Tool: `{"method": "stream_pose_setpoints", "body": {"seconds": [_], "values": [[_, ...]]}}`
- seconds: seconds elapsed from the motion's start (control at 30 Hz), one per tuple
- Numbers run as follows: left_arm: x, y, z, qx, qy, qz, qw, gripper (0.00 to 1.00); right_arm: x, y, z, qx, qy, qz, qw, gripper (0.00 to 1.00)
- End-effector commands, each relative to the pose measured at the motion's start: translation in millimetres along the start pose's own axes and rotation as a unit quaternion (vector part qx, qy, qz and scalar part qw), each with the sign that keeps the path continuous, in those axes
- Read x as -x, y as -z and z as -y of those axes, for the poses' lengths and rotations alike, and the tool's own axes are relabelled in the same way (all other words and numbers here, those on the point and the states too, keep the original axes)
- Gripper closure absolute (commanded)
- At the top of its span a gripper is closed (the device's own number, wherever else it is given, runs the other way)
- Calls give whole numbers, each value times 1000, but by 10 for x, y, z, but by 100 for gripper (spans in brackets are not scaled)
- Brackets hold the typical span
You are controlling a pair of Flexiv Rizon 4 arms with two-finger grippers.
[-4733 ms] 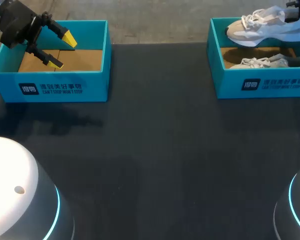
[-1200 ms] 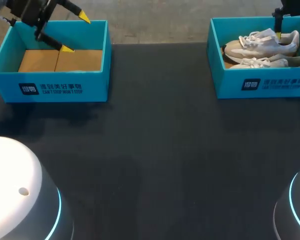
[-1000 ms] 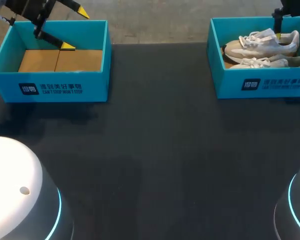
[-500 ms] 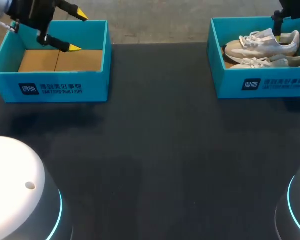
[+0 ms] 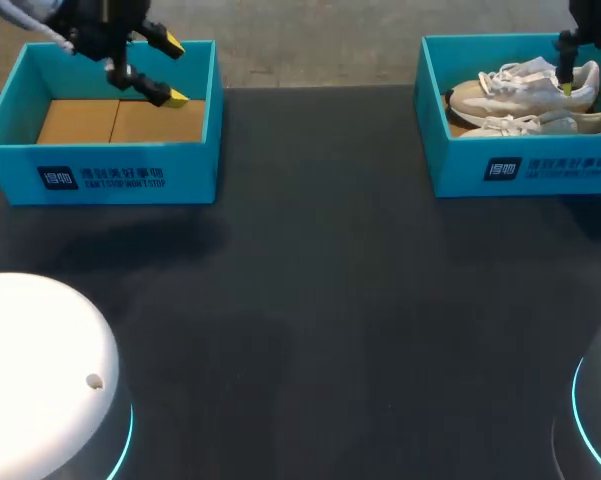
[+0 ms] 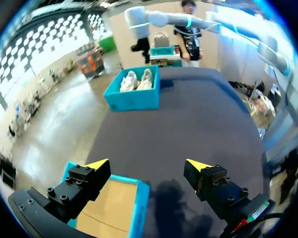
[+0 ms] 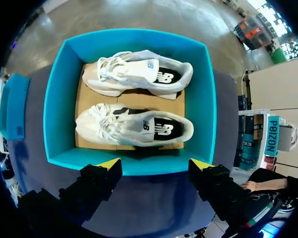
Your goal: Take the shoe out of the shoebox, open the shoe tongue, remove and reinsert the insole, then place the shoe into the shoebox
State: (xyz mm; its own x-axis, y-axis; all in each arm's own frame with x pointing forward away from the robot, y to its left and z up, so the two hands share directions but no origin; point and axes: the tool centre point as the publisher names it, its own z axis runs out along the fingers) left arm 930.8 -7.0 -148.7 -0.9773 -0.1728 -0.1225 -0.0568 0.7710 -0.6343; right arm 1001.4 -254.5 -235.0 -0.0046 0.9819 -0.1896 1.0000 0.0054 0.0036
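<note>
Holding two shoes, right shoebox, left shoebox showing cardboard

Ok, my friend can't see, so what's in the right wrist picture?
A white shoe lies beside a second white shoe on the brown cardboard floor of an open teal shoebox, seen from above. The right gripper hangs open over the box's edge, holding nothing.

head: above-behind | left: along table, far | right: down, near | shared: likely shoebox
</note>
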Motion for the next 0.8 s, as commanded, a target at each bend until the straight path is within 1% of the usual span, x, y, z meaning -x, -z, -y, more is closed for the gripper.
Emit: {"method": "stream_pose_setpoints", "body": {"seconds": [0.03,0.07,0.1,0.17,0.27,0.3,0.33,0.37,0.4,0.43,0.47,0.53,0.57,0.6,0.67,0.73,0.8], "values": [[109,-226,-21,161,520,-18,839,0,23,22,218,19,-9,0,1000,11],[124,-263,-40,159,543,-11,825,0,26,22,252,18,-12,-1,1000,11],[141,-297,-61,157,568,7,808,0,27,22,284,18,-13,-1,1000,9],[129,-336,-63,144,607,21,781,0,29,27,341,14,-19,-4,1000,9],[72,-361,-25,120,647,47,751,0,21,29,414,11,-22,-7,1000,6],[56,-374,-20,109,653,58,747,0,13,30,436,11,-22,-8,1000,2],[37,-378,-13,101,670,66,732,0,2,32,455,12,-20,-10,1000,3],[23,-384,-3,90,678,73,726,0,-9,37,473,14,-18,-11,1000,1],[8,-388,18,81,699,82,706,0,-18,43,486,14,-17,-11,1000,1],[7,-389,34,73,707,91,698,0,-27,53,500,16,-17,-14,1000,1],[12,-395,50,62,723,107,679,0,-38,65,511,18,-16,-18,1000,0],[16,-400,69,43,756,120,642,0,-69,85,533,19,-11,-19,1000,0],[10,-400,78,39,770,122,625,0,-85,90,544,20,-8,-22,1000,0],[4,-405,82,32,778,122,615,0,-101,92,554,20,-6,-22,1000,0],[-16,-420,112,23,801,114,587,0,-120,97,569,21,-4,-23,1000,0],[-46,-462,139,23,813,122,568,0,-139,99,583,22,-4,-25,999,0],[-59,-490,147,22,821,136,555,0,-157,107,601,23,-4,-28,999,0]]}}
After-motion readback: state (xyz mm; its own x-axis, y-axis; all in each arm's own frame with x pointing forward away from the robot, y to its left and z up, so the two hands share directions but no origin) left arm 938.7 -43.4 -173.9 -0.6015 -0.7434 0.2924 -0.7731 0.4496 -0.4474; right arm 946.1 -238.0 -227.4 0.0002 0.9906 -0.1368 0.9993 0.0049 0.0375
